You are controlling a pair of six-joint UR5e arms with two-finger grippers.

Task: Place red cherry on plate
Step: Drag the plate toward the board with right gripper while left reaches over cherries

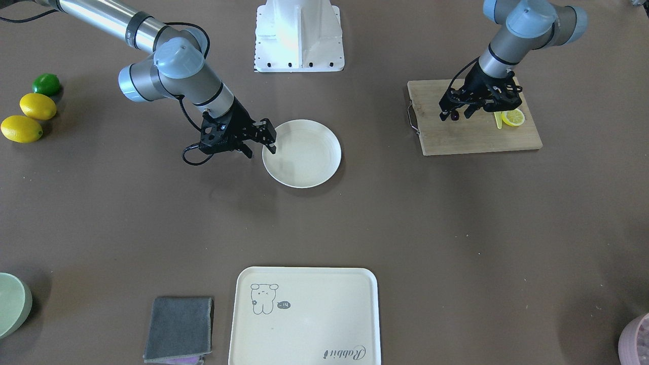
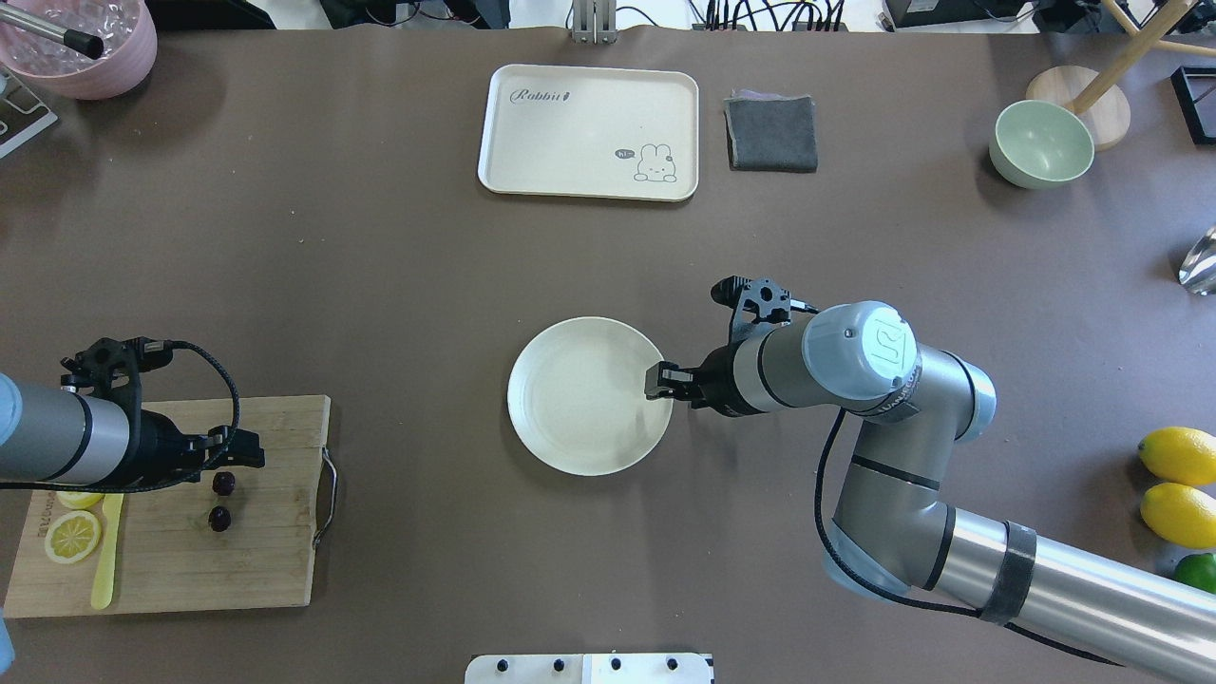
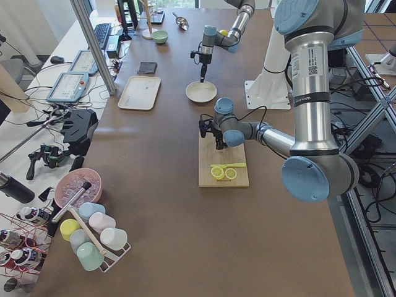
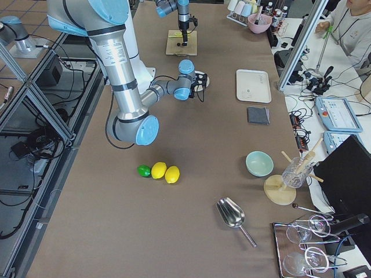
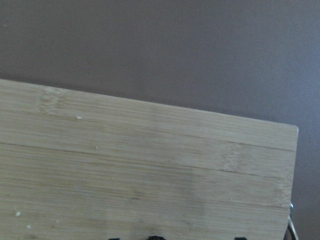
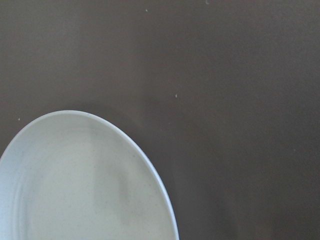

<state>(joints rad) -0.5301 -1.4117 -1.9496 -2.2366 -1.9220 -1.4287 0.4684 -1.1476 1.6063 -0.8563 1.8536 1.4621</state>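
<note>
The red cherry (image 2: pixel 223 483), a pair of tiny dark maroon fruits, sits on the wooden cutting board (image 2: pixel 256 560) at the left. My left gripper (image 2: pixel 237 456) hangs open right over it. In the front-facing view one cherry (image 1: pixel 455 116) shows between the fingers of that gripper (image 1: pixel 456 118); whether they touch it I cannot tell. The round cream plate (image 2: pixel 570 418) stands bare at mid-table. My right gripper (image 2: pixel 657 382) is open at the plate's right rim, with nothing in it.
Lemon slices (image 2: pixel 73 535) and a yellow utensil (image 2: pixel 104 560) share the board. At the far side are a cream tray (image 2: pixel 532 133), grey cloth (image 2: pixel 771 133), green bowl (image 2: pixel 1040 144) and pink bowl (image 2: pixel 81 43). Lemons (image 2: pixel 1178 454) and a lime (image 2: pixel 1197 570) lie right.
</note>
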